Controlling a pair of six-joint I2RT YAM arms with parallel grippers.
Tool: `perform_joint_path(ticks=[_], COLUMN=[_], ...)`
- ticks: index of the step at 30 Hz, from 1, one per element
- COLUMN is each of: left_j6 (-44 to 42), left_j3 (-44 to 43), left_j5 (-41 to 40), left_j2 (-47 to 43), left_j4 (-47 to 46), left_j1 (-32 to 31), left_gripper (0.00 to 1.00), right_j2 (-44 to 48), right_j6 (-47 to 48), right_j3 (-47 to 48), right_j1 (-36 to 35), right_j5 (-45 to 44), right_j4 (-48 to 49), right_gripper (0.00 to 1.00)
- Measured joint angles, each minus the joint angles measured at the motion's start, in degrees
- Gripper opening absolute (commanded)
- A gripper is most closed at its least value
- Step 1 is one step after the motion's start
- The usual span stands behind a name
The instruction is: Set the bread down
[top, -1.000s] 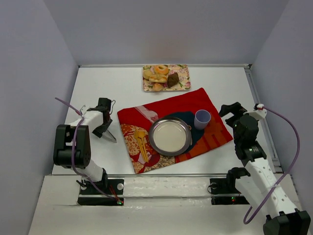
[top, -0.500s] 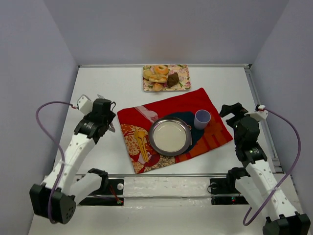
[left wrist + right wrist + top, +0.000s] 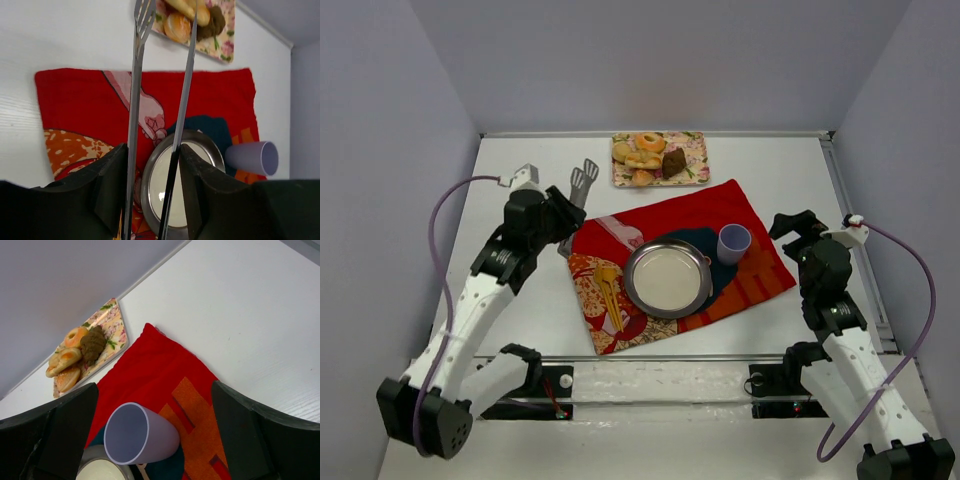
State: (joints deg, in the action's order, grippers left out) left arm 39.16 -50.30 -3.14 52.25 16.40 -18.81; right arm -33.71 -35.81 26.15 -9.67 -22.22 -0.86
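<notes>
The bread (image 3: 642, 177) is a small golden-brown roll at the near edge of the floral tray (image 3: 692, 158) at the back; it also shows in the left wrist view (image 3: 177, 27) and the right wrist view (image 3: 67, 378). My left gripper (image 3: 563, 215) (image 3: 152, 150) is shut on metal tongs (image 3: 582, 180) (image 3: 137, 75). The tong tips are apart and point toward the tray, just short of it. The round metal plate (image 3: 635, 262) (image 3: 150, 175) lies empty on the red cloth (image 3: 700, 210). My right gripper (image 3: 790, 225) (image 3: 152, 405) is open and empty, right of the cloth.
The tray also holds a ring doughnut (image 3: 648, 141) and a dark brown cake piece (image 3: 673, 162). A lilac cup (image 3: 734, 242) (image 3: 140, 435) stands beside the plate. Gold cutlery (image 3: 610, 295) lies on the cloth's left part. Walls enclose the table on three sides.
My left arm has unfolded and carried the tongs from the left side of the table up and right, toward the tray. The right arm has barely moved.
</notes>
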Motion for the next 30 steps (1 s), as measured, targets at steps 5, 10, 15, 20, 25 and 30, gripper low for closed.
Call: perform_joint_path(ticks=[5, 10, 15, 20, 25, 30], left_j6=[-4.52, -5.95, -4.37, -1.99, 0.66, 2.45], left_j3=[-4.33, -10.69, -16.92, -18.88, -20.9, -23.74], left_j5=[7.43, 11.06, 11.1, 10.97, 10.19, 9.94], left_j2=[14.71, 24.15, 31.87, 37.11, 39.54, 41.18], left_j4=[-2.95, -3.93, -3.65, -2.78, -1.81, -2.03], left_j1=[-2.86, -3.76, -3.74, -3.74, -3.74, -3.69], left_gripper=[0.52, 0.52, 0.53, 0.56, 0.58, 0.58], right_j2=[0.13, 0.11, 0.13, 0.24, 0.2, -1.03], right_j6=[0.02, 0.04, 0.04, 0.04, 0.04, 0.04], right_j3=[-0.02, -0.11, -0.44, -0.74, -0.74, -0.74], right_j1=[0.0, 0.0, 0.0, 0.0, 0.0, 0.0], right_j5=[0.0, -0.02, -0.04, -0.13, -0.39, -0.48], right_j4=[0.0, 0.02, 0.02, 0.02, 0.02, 0.0], right_gripper=[1.0, 1.0, 1.0, 1.0, 1.0, 1.0])
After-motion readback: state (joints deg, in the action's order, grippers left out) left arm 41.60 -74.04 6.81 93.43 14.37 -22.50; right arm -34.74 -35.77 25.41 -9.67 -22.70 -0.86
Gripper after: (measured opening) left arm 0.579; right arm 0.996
